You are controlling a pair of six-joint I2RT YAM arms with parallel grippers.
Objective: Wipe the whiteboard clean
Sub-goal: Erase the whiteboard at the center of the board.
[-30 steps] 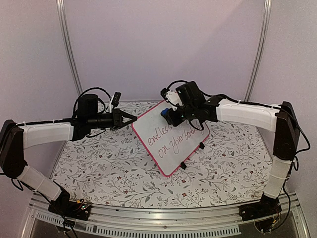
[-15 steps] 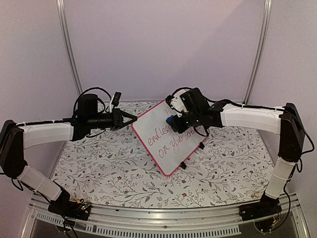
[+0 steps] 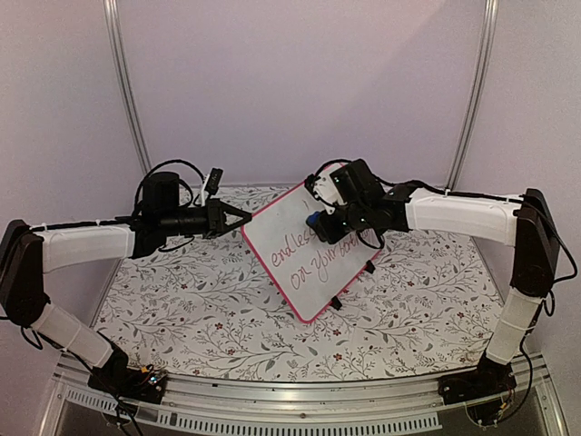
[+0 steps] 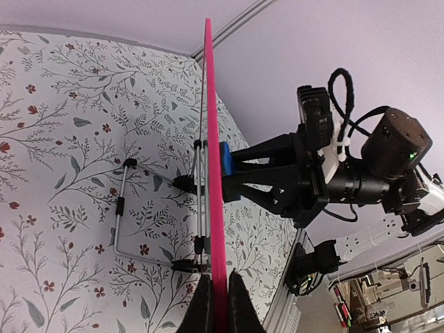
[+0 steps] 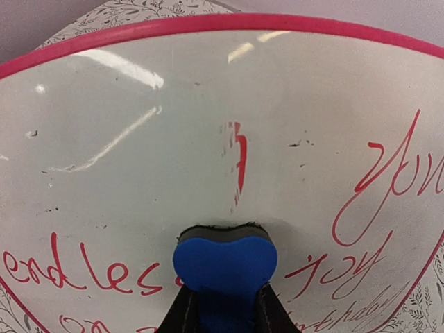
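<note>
Pinching the eraser (image 5: 224, 260) in the right hand (image 5: 223, 316), pressing it flat on the whiteboard (image 3: 289, 227) at the top line of red writing, facing more script to either side and below. Clamping the pink-framed board's edge in the left hand (image 4: 216, 305), holding it upright on the bench (image 3: 182, 309), upper area mostly bare.

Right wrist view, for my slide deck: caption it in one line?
Blue eraser, clamped in the right gripper, pressed against the pink-framed whiteboard amid red handwriting.
</note>
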